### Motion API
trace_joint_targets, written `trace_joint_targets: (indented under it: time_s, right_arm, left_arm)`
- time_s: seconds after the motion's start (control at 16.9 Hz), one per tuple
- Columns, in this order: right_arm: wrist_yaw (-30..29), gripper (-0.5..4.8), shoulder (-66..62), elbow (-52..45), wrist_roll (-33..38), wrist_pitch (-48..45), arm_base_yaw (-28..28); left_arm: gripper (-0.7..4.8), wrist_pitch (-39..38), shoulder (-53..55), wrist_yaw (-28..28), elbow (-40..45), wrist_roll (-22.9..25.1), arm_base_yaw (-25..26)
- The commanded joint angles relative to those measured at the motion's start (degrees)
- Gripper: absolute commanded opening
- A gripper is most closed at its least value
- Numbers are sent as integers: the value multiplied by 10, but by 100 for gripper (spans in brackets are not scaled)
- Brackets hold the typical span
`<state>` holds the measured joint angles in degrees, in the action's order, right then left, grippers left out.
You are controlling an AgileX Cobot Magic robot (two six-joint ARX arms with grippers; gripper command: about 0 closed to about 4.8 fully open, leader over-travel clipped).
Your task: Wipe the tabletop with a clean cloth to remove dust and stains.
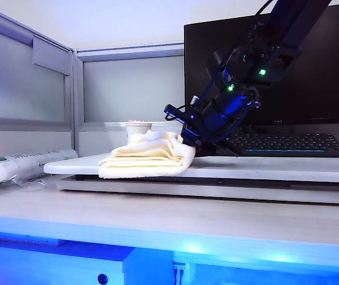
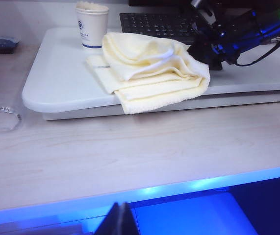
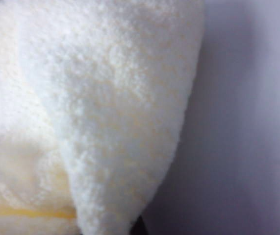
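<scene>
The right gripper [image 1: 188,138] clenches the cloth's [image 1: 150,155] right edge on the tabletop [image 1: 264,167]; the left gripper [image 2: 119,221], near the counter's [image 2: 130,156] near edge, sits clenched.

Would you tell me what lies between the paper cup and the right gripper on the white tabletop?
The bunched cloth fills that stretch on the tabletop; the left wrist view shows it between the cup and the right gripper, shut on its edge.
</scene>
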<state>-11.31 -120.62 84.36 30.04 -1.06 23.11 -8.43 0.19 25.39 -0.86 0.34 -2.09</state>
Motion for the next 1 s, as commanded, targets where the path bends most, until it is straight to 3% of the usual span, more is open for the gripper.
trace_joint_targets:
  time_s: [0.06, 0.53, 1.0]
  right_arm:
    - [27, -6, 1, -1, -3, 85, -13]
    - [38, -6, 17, -1, -25, 179, -80]
    - [68, -6, 81, -1, -115, 287, -188]
  left_arm:
    - [-6, -14, 0, 8, -1, -2, 0]
    - [-6, -14, 0, 8, -1, -2, 0]
    - [-6, -14, 0, 8, -1, -2, 0]
